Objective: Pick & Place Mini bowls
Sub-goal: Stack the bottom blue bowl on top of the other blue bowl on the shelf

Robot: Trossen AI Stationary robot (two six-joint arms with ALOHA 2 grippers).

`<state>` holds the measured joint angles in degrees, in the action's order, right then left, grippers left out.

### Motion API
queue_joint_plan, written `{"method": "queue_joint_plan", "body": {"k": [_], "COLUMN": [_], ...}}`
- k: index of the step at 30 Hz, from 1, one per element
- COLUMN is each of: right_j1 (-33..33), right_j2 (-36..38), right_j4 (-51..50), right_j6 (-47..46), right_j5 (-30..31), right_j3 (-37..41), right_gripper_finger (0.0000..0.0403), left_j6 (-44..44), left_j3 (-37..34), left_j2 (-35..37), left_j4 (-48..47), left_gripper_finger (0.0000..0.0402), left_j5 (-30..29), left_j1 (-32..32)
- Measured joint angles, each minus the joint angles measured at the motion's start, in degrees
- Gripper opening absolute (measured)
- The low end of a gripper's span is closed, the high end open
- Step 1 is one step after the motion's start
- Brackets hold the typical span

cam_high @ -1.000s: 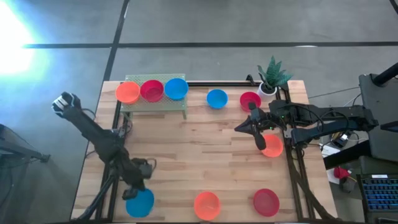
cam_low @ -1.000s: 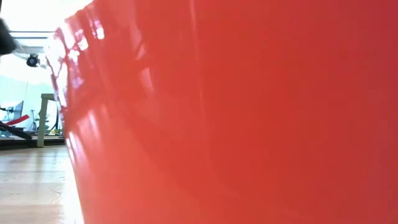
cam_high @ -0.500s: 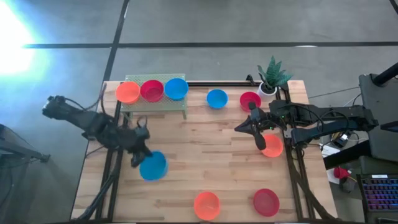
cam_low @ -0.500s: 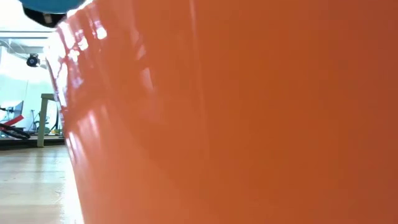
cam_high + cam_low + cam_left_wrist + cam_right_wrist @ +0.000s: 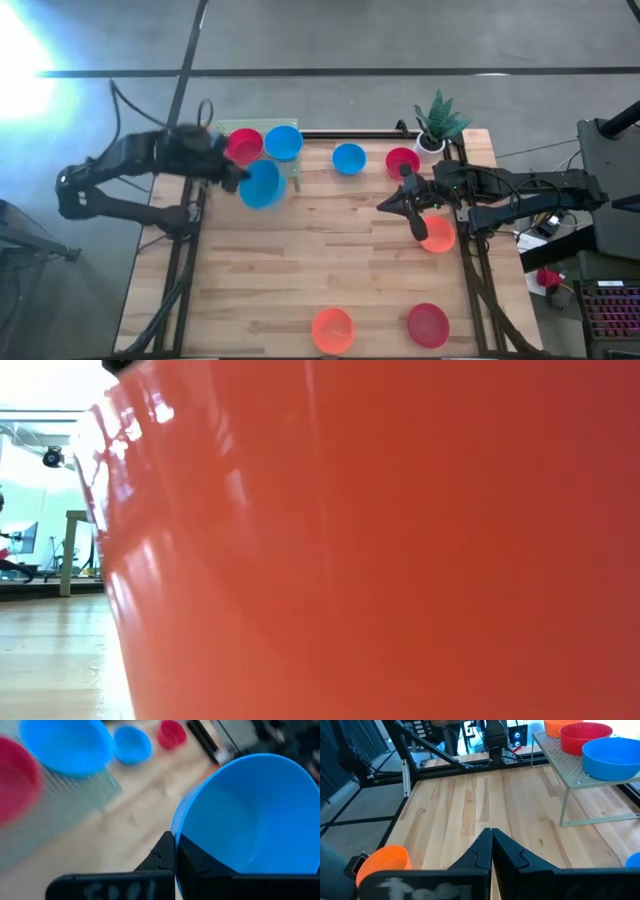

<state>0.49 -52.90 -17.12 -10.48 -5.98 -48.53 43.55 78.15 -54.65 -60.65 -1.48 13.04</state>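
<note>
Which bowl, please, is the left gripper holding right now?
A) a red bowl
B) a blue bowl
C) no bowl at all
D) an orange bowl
B: the left gripper is shut on the rim of a blue bowl, carried beside the green rack in the high view.

A second ago my left gripper (image 5: pixel 238 178) was low at the near left corner of the wooden table (image 5: pixel 330 250), closed on the rim of a small round blue plastic bowl (image 5: pixel 261 184). Since then I carried this bowl across the table, and now it is raised beside the green perforated shelf (image 5: pixel 285 166) at the far left.
</note>
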Motion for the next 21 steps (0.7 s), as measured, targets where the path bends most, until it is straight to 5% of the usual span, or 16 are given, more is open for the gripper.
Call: {"method": "queue_joint_plan", "body": {"k": [10,15,21], "right_j1": [0.0,0.0,0.0], "right_j2": [0.0,0.0,0.0], "right_j4": [0.3,0.4,0.7], "right_j6": [0.0,0.1,0.0], "right_j5": [3.4,3.7,4.7], "right_j3": [0.0,0.0,0.0], "right_gripper_finger": [0.0008,0.0008,0.0008], "left_j6": [-17.0,-24.9,-28.7], "left_j3": [8.2,10.5,12.2], "left_j2": [-12.7,-20.3,-27.6], "left_j4": [-2.2,-2.2,-2.1], "left_gripper_finger": [0.0,0.0,0.0], "left_j5": [6.0,13.7,14.3], "left_j1": [18.6,24.5,29.7]}}
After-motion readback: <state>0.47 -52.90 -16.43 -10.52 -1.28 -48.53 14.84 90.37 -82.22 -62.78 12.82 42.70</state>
